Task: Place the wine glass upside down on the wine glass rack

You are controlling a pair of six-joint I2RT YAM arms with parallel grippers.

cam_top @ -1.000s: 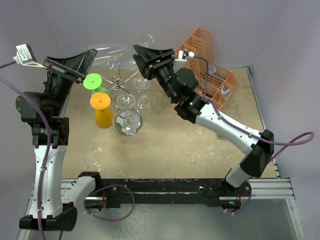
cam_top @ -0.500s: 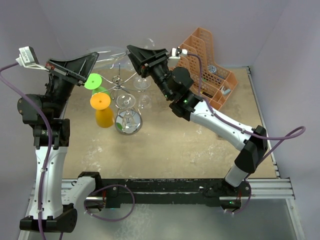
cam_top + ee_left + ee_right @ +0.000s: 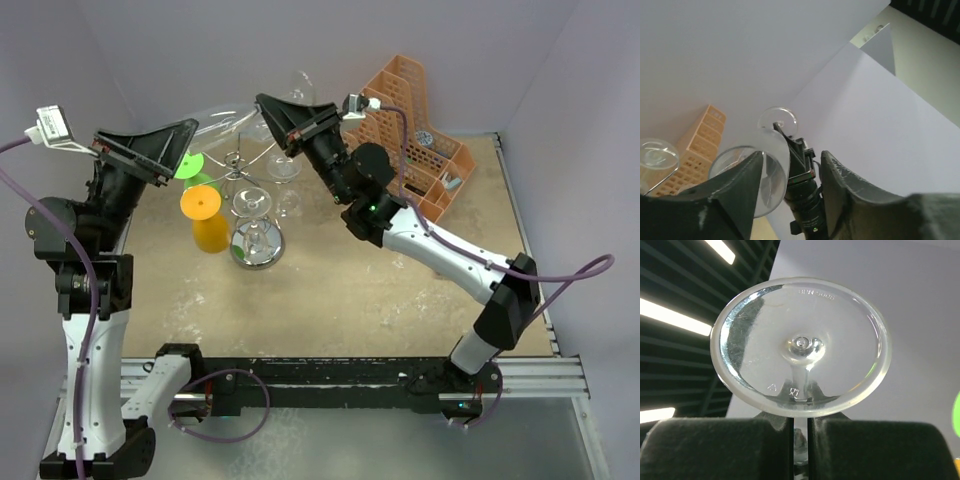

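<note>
Pinching wine glass [image 3: 800, 347] by its stem, right fingers [image 3: 715, 445] closed tight, foot twd its cam. Glass held sideways in air above wine glass rack [image 3: 256, 244] on tabletop [image 3: 400, 290]; left fingers [image 3: 735, 185] spread apart by the bowl, contact unclear.

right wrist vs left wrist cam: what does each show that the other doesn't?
Right wrist only: the wine glass stem pinched in the right gripper's shut jaws, foot seen from below, ceiling lights behind. Left wrist only: the glass's bowl beside the left gripper's open jaws, the orange organiser, a second glass and its foot. Both: the held glass's foot.
</note>
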